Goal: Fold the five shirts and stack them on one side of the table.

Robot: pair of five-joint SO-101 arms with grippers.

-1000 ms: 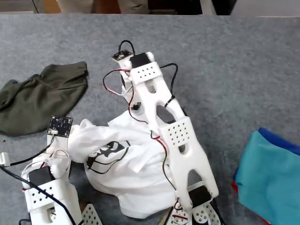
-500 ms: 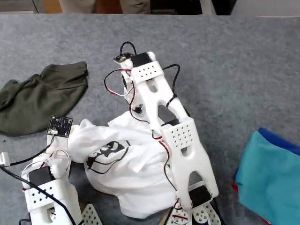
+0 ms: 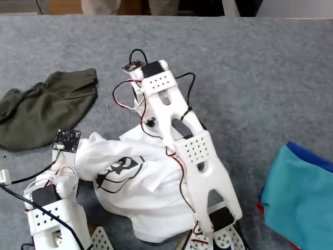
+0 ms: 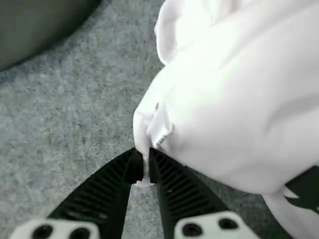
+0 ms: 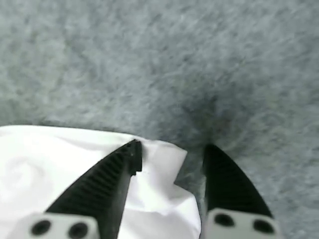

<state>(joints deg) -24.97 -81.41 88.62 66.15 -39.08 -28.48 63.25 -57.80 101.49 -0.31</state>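
Shirts look mostly unfolded, I judge. On the bench the white shirt lies crumpled by the arm bases, the olive shirt is heaped at the left, and a teal shirt is perhaps stacked at the right edge. My left end effector pinches the white hem. My right end effector hangs spread over a corner of it.
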